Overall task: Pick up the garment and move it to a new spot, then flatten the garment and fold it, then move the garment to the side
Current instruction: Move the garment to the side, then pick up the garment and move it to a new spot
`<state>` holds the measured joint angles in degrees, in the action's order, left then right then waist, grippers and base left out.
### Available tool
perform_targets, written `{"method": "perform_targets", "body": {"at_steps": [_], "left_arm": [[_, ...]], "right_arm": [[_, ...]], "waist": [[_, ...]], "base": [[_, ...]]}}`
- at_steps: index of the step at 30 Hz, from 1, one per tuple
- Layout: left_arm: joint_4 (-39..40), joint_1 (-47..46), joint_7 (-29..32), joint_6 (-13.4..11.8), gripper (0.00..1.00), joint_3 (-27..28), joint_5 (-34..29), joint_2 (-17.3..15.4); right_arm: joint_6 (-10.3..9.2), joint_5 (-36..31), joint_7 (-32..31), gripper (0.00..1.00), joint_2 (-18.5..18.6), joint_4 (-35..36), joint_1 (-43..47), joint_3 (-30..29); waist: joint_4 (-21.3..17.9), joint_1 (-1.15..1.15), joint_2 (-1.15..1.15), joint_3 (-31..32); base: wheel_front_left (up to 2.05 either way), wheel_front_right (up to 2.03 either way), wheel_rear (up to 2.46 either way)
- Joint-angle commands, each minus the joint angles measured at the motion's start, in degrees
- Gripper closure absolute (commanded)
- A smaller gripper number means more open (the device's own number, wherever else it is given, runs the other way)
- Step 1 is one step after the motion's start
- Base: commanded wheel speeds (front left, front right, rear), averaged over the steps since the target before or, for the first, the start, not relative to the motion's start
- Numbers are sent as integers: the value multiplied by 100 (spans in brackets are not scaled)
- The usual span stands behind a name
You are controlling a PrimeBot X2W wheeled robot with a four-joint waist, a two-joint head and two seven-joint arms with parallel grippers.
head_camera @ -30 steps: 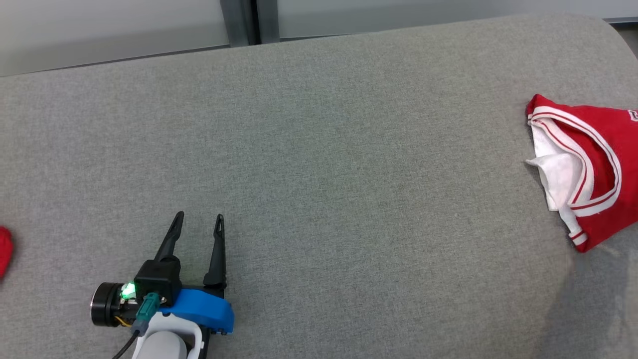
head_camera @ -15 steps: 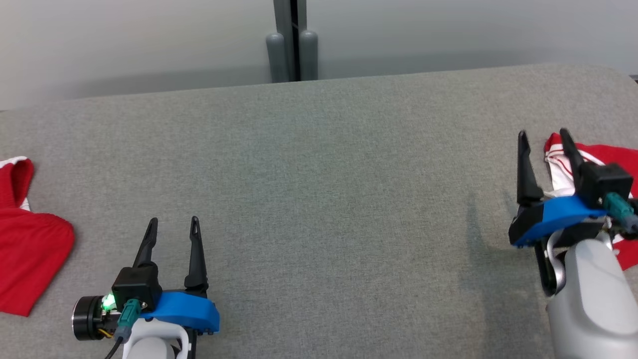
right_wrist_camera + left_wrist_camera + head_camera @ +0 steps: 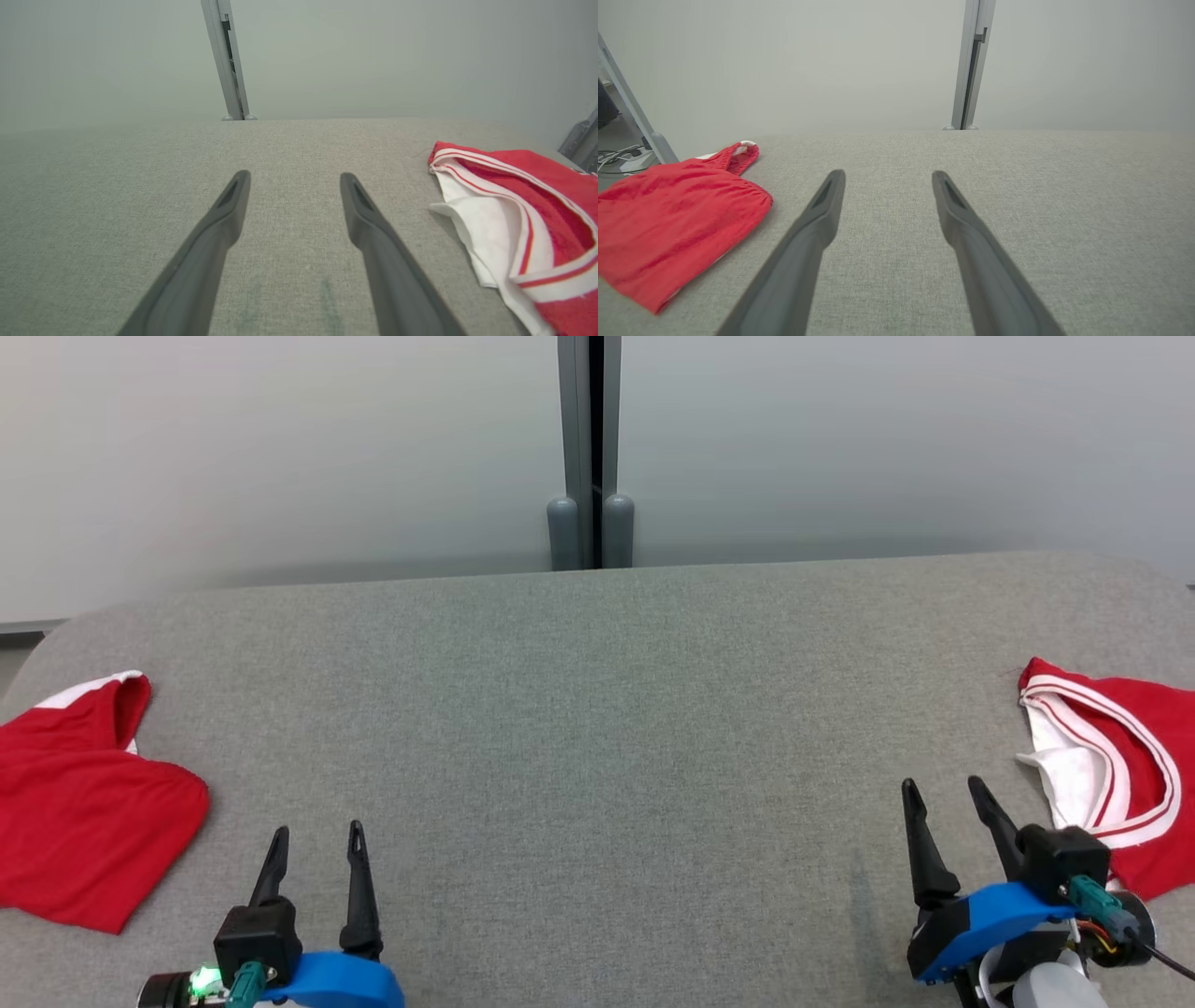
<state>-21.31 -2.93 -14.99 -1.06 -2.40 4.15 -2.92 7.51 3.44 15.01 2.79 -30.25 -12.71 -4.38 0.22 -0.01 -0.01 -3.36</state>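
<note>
The red garment (image 3: 84,821) lies bunched at the left end of the grey padded surface (image 3: 597,709) and runs out past the left side of the head view. Its white-trimmed opening points to the far side, close to the surface's rounded far-left corner. I cannot tell whether it overhangs the left edge. Beyond that corner the left wrist view shows a slanted metal leg (image 3: 626,100) and some cables (image 3: 616,158) on the floor.

Just right of this garment, by the near edge, is the left gripper (image 3: 317,829). Its two dark fingers are spread apart and empty, tips pointing far, with a strip of bare cloth between them and the red fabric.

From there a wide, flat, unwrinkled stretch runs rightward, bare from near edge to far edge.

The right gripper (image 3: 941,784) also stands by the near edge, fingers parted and holding nothing. Just beside it on the right lies the red-and-white garment (image 3: 1148,728), its striped trim and white inner layer turned toward the gripper. The cloth runs out of view to the right.

The surface is grey woven fabric with a straight far edge and rounded corners. Behind it, pale wall panels (image 3: 280,457) meet at a grey post (image 3: 590,448).
</note>
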Motion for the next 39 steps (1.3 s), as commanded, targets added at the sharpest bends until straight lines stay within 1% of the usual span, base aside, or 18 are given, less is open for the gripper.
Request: {"method": "perform_targets", "body": {"at_steps": [1, 9, 14, 18, 26, 32, 39], "left_arm": [[-18, 80, -27, -34, 0, 38, 41, 1], [-107, 347, -27, -82, 0, 146, 114, 0], [-82, 390, -27, -113, 0, 169, 133, 1], [-75, 386, -27, -140, 0, 200, 186, 0], [-25, 282, -27, -76, 0, 148, 162, 0], [-44, 276, -27, -55, 0, 231, 152, 0], [-44, 307, -27, 5, 0, 273, 81, 0]], "right_arm": [[-3, 40, 21, 0, 22, 45, 151, 2], [-3, 189, 21, 0, 19, 156, 321, 224], [-3, 289, 21, 0, 18, 177, 340, 350], [-3, 321, 21, 0, 19, 195, 353, 441], [-3, 363, 22, 0, 19, 145, 274, 414], [-3, 296, 21, 0, 18, 80, 236, 392], [-3, 427, 21, 0, 17, 42, 286, 515]], "waist": [[-83, 1, 1, 123], [-250, 1, 1, 427], [-289, 1, 1, 545], [-289, 1, 1, 575], [-219, 1, 1, 497], [-11, 1, 1, 481], [533, 1, 1, 482]], "base": [[0, 0, 0], [0, 0, 0], [0, 0, 0], [0, 0, 0], [0, 0, 0], [0, 0, 0], [0, 0, 0]]}}
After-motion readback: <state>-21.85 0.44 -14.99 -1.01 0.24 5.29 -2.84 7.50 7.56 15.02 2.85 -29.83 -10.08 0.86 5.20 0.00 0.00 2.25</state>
